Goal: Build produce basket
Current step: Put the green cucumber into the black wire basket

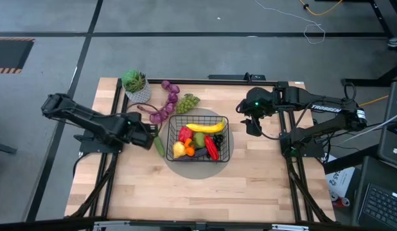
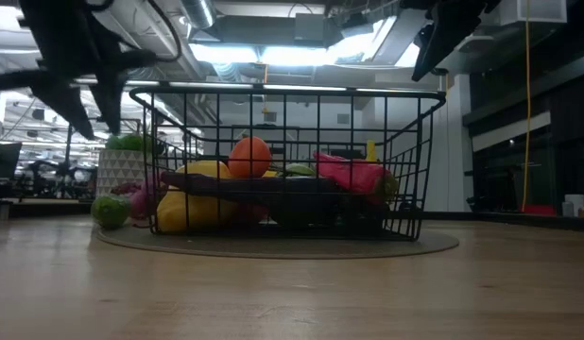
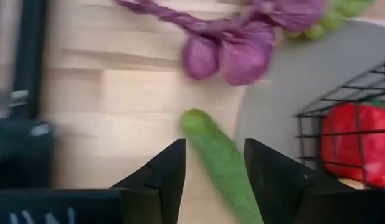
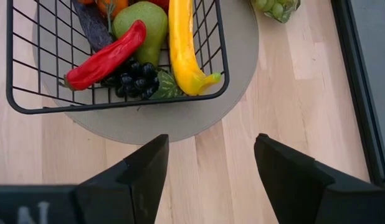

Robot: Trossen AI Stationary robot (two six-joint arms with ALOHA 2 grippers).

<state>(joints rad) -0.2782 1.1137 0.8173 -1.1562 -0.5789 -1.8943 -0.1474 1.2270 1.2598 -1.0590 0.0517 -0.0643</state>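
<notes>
The black wire basket (image 1: 198, 138) stands on a round grey mat (image 1: 197, 168) at the table's middle. It holds a banana (image 4: 180, 43), a pear (image 4: 139, 22), red peppers (image 4: 105, 56), black grapes (image 4: 133, 78) and other toy produce. A green cucumber (image 3: 223, 162) lies on the table by the basket's left side. Purple onions (image 1: 165, 106) and green grapes (image 1: 187, 101) lie behind the basket. My left gripper (image 3: 215, 146) is open above the cucumber, one finger on either side, clear of it. My right gripper (image 4: 211, 143) is open and empty, raised to the right of the basket.
A white pot with a green plant (image 1: 135, 83) stands at the table's far left, beside the purple onions. Bare wood (image 1: 198, 192) lies in front of the mat and to the basket's right.
</notes>
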